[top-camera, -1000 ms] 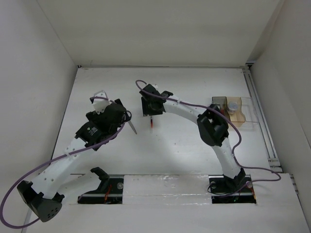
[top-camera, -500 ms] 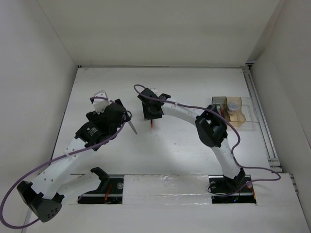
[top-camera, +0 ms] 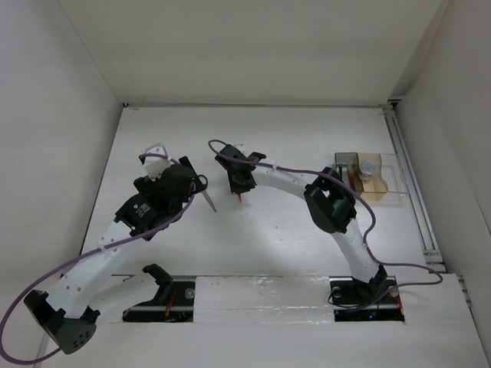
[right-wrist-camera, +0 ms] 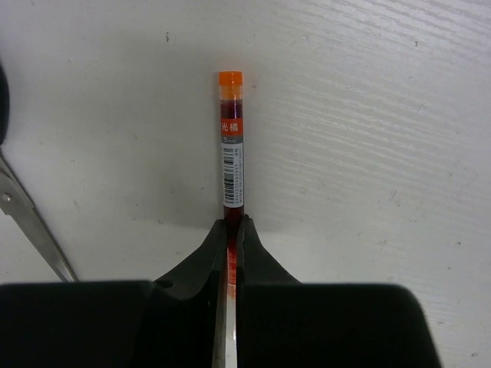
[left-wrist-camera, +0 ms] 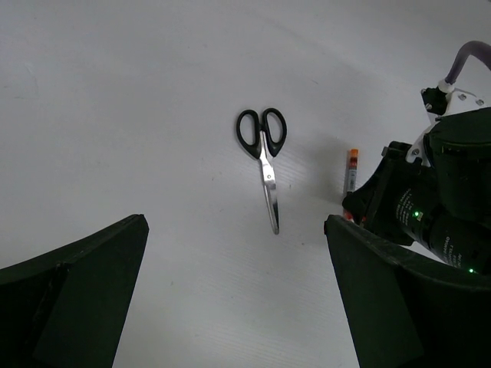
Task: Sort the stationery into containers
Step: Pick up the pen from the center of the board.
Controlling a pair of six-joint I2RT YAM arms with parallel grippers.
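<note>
A red-and-white pen (right-wrist-camera: 232,138) lies on the white table, and my right gripper (right-wrist-camera: 232,226) is shut on its lower part. From above, the right gripper (top-camera: 240,182) sits mid-table with the pen's tip (top-camera: 241,198) poking out. The black-handled scissors (left-wrist-camera: 265,153) lie closed just left of it, blades (top-camera: 209,201) pointing toward the near edge. My left gripper (left-wrist-camera: 235,222) hangs wide open above the table beside the scissors, holding nothing. The containers (top-camera: 368,178) stand at the right, with the clear-grey tape roll (top-camera: 369,166) inside one.
White walls enclose the table on the left, back and right. A rail (top-camera: 410,184) runs along the right edge beside the containers. A purple cable (top-camera: 222,146) loops over the right wrist. The two wrists are close together around the scissors.
The right gripper's jaws have closed onto the pen, and that wrist has shifted slightly toward the near edge. The left arm has barely moved.
</note>
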